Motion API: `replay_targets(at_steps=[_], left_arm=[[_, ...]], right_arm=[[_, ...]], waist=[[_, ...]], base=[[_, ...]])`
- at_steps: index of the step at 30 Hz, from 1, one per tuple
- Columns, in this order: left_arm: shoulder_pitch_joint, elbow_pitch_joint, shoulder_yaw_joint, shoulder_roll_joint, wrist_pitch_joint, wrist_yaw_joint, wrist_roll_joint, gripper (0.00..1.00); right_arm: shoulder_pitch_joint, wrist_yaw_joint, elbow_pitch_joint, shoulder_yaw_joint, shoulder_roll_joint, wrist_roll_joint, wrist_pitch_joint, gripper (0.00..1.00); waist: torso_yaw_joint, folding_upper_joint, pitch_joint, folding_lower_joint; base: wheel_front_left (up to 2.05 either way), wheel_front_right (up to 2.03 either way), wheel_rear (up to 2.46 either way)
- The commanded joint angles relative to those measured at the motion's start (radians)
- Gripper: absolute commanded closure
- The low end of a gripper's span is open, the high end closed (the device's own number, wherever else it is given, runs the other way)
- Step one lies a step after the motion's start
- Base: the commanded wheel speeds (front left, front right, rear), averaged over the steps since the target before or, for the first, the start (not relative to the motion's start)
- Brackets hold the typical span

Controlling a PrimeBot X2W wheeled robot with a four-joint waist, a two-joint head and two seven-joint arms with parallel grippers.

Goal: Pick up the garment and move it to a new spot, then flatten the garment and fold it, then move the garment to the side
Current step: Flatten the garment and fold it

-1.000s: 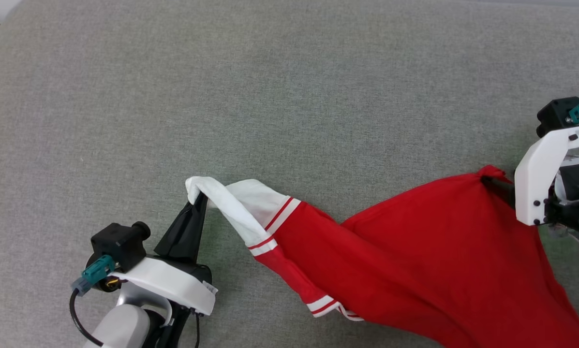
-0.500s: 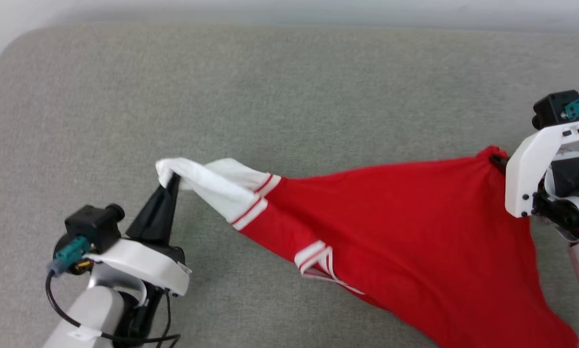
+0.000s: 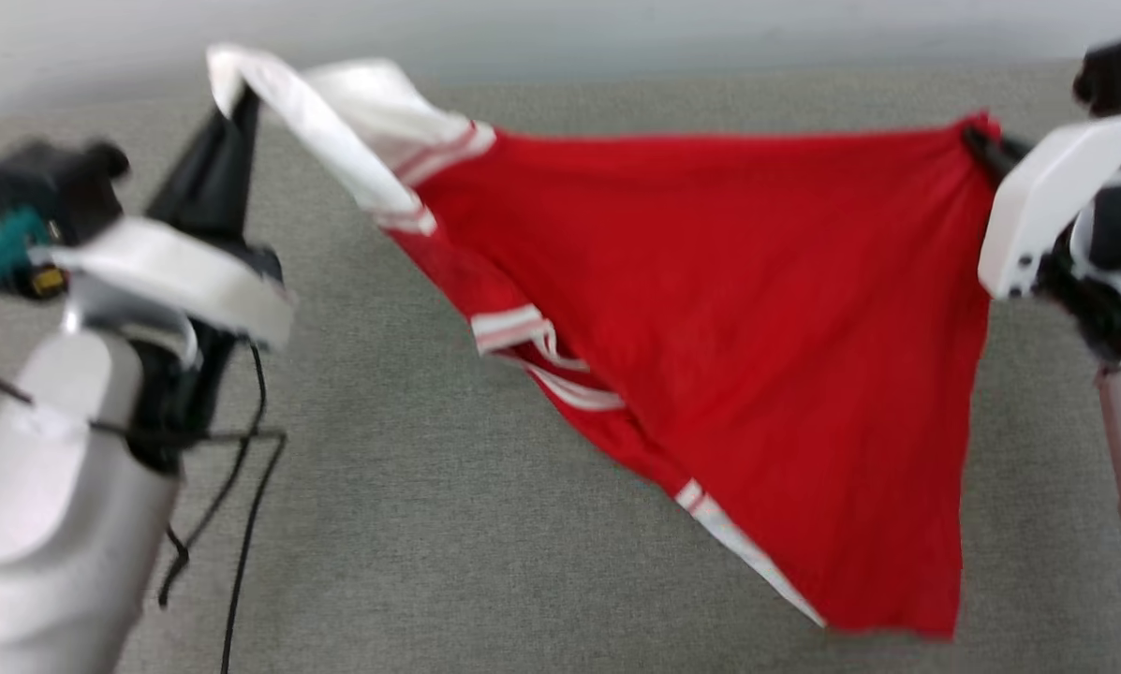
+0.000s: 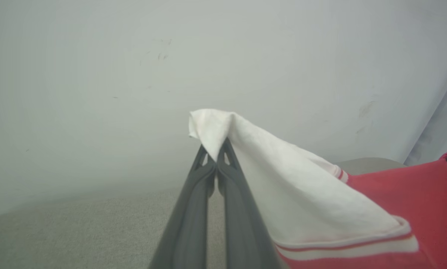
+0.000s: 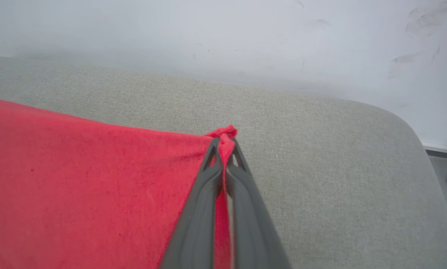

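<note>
The shirt (image 3: 757,309) hangs spread in the air between the two claws, above the grey padded surface (image 3: 429,524). Its lowest corner droops toward the padding, though I cannot tell whether it touches. The left claw (image 3: 244,94) is pinched tight on the tip of the white sleeve (image 3: 354,103). The right claw (image 3: 980,142) is clamped on a bunched red corner.

This looks like the carry to a new spot. Both arms should travel together at one height and one pace. The top edge should stay taut without being stretched, because a sleeve tip is a thin hold and may slip. When lowering, let the hanging corner land first, then draw the top edge away so the cloth lies flat.
</note>
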State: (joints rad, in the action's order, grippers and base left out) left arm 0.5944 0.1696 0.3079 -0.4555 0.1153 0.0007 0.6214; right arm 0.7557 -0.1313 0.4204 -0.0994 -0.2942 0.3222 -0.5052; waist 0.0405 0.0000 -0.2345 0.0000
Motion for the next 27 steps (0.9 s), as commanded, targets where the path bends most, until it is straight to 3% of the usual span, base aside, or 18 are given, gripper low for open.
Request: replay_targets(at_steps=[1,17,27], left_arm=[[0.074,0.025,-0.009,-0.010,-0.018,-0.008,0.000,1.00],[0.716,0.300,-0.035,-0.052,-0.057,-0.051,-0.064,1.00],[0.906,0.424,-0.023,-0.052,-0.059,-0.079,-0.069,1.00]], right_arm=[[0.059,0.001,0.002,0.017,0.015,-0.019,0.027,1.00],[0.560,0.001,0.103,0.133,0.068,-0.173,0.239,1.00],[0.708,0.001,0.187,0.128,0.095,-0.193,0.302,1.00]], waist=[[0.016,0.0000,-0.030,0.0000],[0.048,0.0000,-0.217,0.0000],[0.048,0.0000,-0.337,0.0000]], base=[[0.00,0.00,0.00],[0.00,0.00,0.00],[0.00,0.00,0.00]])
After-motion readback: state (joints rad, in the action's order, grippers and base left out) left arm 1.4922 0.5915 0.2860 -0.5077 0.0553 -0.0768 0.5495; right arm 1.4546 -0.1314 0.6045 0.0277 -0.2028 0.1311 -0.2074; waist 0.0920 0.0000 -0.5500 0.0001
